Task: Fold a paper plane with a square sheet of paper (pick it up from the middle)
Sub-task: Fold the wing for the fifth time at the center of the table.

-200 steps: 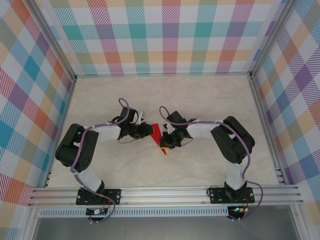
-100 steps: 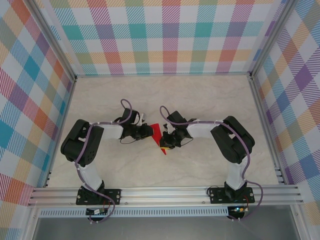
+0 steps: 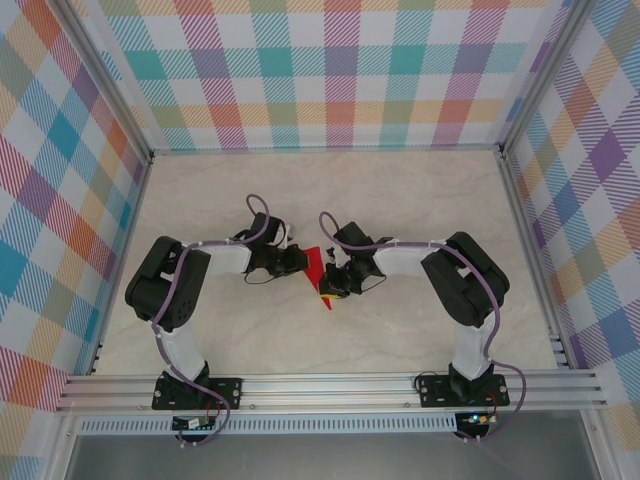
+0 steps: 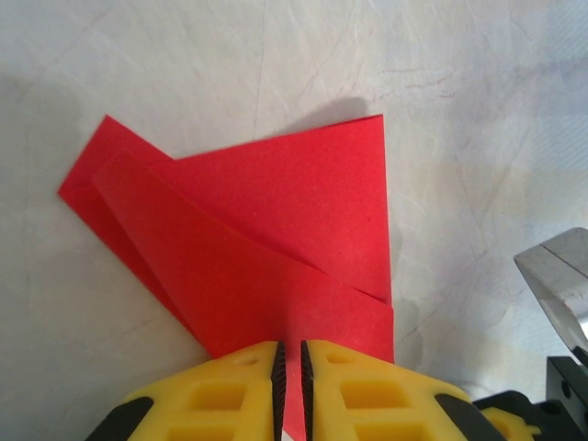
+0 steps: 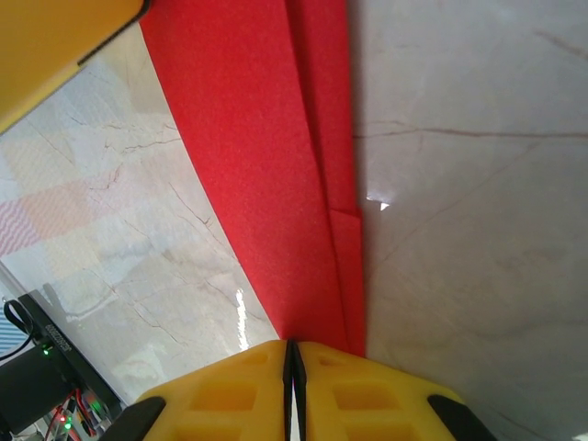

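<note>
Red paper plane (image 3: 316, 270) is lying at the centre of the table (image 3: 420, 190).
Its long axis is running 12 to 6 o'clock, with the tip pointing about 6; the left gripper (image 4: 290, 367) is just over it and the right gripper (image 5: 289, 354) is resting on it near the tip, jaws narrow.

My left arm (image 3: 170, 295) and right arm (image 3: 465, 280) match: bulky black joint housings, white links between them, each on a flat black base plate (image 3: 197, 392). A purple cable (image 3: 258, 207) loops along each arm (thin red wires (image 3: 208, 412) show by the bases). My fingers (image 4: 220, 395) are bright yellow, moulded with rectangular pockets.
</note>
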